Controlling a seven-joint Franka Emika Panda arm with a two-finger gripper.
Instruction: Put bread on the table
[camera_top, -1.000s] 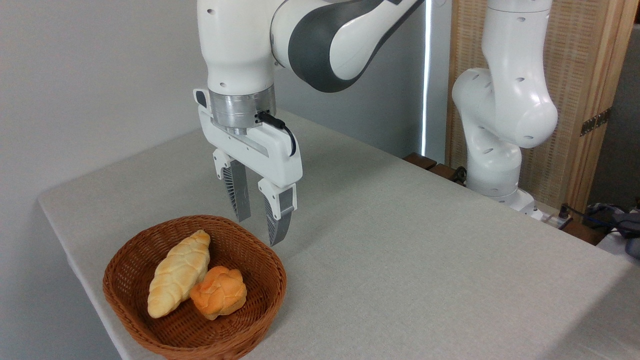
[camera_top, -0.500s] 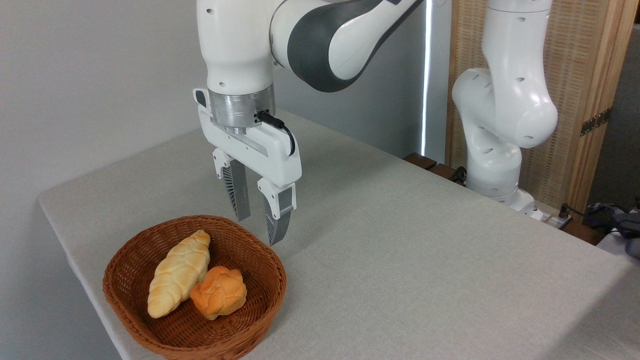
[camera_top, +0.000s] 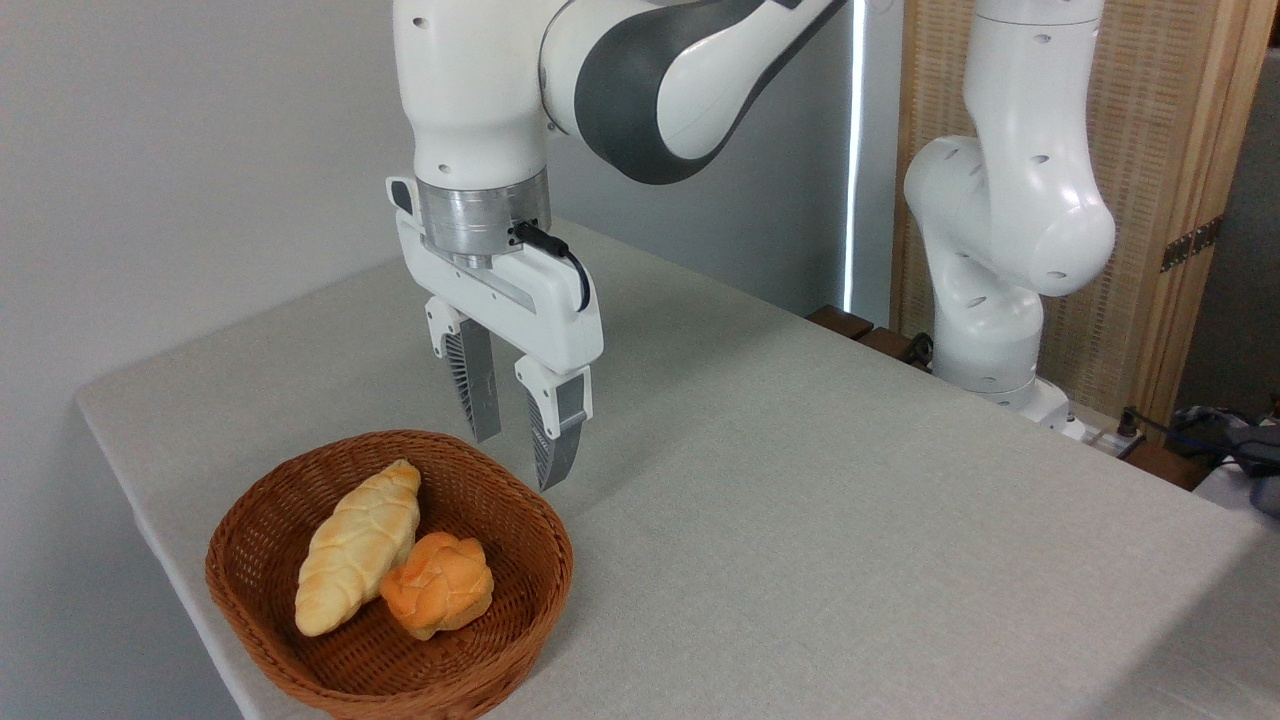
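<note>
The bread (camera_top: 438, 584), a small round orange-golden knotted bun, lies in a brown wicker basket (camera_top: 512, 600) at the front left of the table (camera_top: 800, 520). It leans against a longer pale-yellow braided loaf (camera_top: 358, 546). My gripper (camera_top: 515, 462) hangs open above the basket's far right rim, pointing down, with nothing between its fingers. It is up and to the right of the bun, clear of it.
The arm's white base (camera_top: 1000, 300) stands at the table's far right edge. Behind it is a wooden panel (camera_top: 1190, 200). Cables and dark items (camera_top: 1240, 450) lie at the far right. The table's left edge drops off close to the basket.
The gripper has barely shifted; the bun, loaf and basket lie as before.
</note>
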